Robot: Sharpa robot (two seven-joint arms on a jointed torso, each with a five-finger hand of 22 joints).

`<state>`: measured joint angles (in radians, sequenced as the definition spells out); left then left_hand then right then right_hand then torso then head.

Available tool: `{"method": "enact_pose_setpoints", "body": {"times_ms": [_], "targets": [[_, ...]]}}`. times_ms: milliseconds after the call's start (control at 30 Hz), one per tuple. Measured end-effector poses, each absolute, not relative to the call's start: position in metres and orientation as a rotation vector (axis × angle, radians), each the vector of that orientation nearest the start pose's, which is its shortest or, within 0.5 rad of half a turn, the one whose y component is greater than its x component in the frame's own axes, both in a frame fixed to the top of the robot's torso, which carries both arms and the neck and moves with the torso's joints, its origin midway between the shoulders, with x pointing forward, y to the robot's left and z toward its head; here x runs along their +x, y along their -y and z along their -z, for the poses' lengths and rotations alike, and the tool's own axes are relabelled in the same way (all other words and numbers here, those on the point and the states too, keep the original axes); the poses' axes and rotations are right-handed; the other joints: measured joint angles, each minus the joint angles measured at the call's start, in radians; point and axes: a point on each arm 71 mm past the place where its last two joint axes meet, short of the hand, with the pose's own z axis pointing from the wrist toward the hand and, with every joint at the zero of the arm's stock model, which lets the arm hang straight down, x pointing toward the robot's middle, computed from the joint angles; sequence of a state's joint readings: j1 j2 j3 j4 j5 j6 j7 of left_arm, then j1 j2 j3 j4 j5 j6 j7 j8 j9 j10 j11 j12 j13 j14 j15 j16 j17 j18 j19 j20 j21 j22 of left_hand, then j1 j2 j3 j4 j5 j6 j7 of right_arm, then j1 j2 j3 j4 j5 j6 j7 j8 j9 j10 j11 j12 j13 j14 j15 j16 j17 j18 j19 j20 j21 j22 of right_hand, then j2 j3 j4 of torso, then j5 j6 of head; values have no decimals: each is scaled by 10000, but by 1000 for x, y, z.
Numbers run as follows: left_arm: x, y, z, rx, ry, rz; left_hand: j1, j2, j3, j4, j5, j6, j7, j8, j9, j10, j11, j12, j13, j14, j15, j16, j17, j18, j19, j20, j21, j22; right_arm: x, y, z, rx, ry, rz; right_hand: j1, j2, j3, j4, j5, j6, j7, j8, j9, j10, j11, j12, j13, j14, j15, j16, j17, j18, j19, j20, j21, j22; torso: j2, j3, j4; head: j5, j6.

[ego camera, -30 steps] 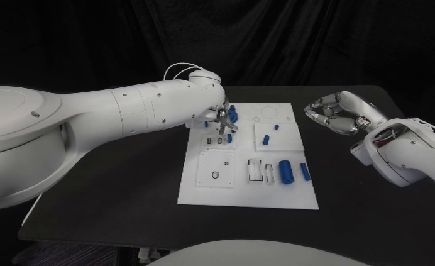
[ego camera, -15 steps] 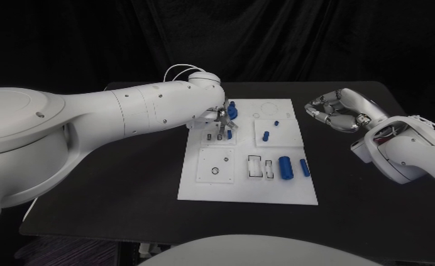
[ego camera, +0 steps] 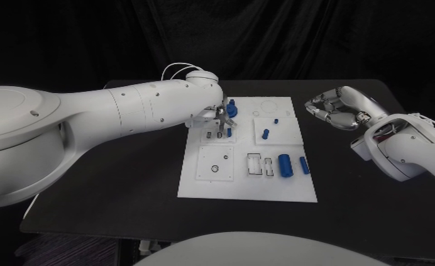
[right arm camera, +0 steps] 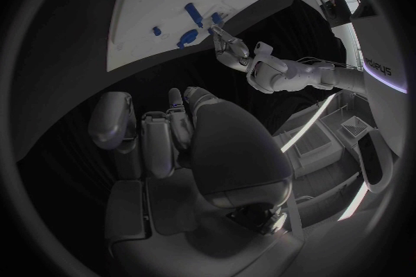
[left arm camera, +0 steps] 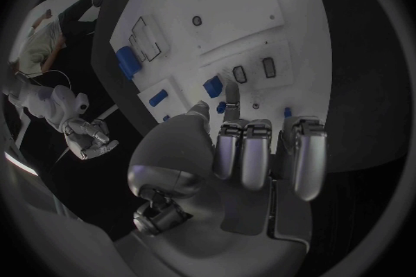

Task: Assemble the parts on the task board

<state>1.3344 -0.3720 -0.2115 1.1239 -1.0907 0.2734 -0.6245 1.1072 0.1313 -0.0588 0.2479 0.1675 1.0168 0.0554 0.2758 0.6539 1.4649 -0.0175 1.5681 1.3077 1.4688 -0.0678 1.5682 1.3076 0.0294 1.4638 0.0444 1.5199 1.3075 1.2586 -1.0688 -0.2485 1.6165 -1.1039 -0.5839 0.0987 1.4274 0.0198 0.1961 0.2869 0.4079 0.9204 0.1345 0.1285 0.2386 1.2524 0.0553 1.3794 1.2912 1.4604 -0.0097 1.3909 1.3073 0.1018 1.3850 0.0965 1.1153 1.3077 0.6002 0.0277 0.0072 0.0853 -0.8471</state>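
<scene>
The white task board (ego camera: 246, 184) lies mid-table. Blue parts lie on it: a cylinder (ego camera: 285, 166), a shorter piece (ego camera: 303, 165) beside it and a small piece (ego camera: 264, 133). My left hand (ego camera: 220, 119) hangs over the board's far left corner beside a standing blue part (ego camera: 230, 109). In the left wrist view its thumb and one outstretched finger (left arm camera: 231, 93) hold nothing above the board, with the other fingers curled in. My right hand (ego camera: 336, 109) hovers off the board's right side, fingers curled in on nothing.
Two small slots (ego camera: 215, 134) and a round ring socket (ego camera: 215, 168) lie on the board's left half. Rectangular sockets (ego camera: 261, 166) sit beside the cylinder. Black table (ego camera: 136, 178) surrounds the board, with its edge near the right arm.
The whole picture has shifted slightly, so the camera moved. Both hands keep their places relative to the board.
</scene>
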Motion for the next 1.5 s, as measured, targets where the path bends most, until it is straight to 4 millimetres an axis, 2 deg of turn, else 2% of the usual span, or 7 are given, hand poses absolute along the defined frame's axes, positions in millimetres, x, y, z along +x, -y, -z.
{"method": "enact_pose_setpoints", "body": {"times_ms": [300, 1500], "targets": [[531, -99, 232, 828, -23997, 1455, 79, -1, 27, -26, 43, 72, 0, -40, -10, 0, 0, 0, 0, 0, 0, 0, -1, 1, 0, 1, 0, -1, 444, 292, 207, 1721, -15841, -7195, -53, 54, 0, 0, 1, 0, 0, 0, 0, -1, 0, 0, -1, 0, 0, 0, 0, -1, 0, 0, 0, -1, -2, -3, 0, -20, -37], [527, -91, 236, 1004, -24062, 1605, 113, 33, 125, -123, 212, 70, -1, -204, -63, 0, 0, -1, 0, -1, 0, 0, -1, 1, -1, 1, -40, 7, 445, 291, 209, 1780, -15937, -7128, -91, 13, 0, 0, -29, 0, 0, 0, -6, -1, 1, 0, -15, 0, 0, 0, 0, 0, -1, 0, 0, -3, -12, 2, -12, 4, -203]]}}
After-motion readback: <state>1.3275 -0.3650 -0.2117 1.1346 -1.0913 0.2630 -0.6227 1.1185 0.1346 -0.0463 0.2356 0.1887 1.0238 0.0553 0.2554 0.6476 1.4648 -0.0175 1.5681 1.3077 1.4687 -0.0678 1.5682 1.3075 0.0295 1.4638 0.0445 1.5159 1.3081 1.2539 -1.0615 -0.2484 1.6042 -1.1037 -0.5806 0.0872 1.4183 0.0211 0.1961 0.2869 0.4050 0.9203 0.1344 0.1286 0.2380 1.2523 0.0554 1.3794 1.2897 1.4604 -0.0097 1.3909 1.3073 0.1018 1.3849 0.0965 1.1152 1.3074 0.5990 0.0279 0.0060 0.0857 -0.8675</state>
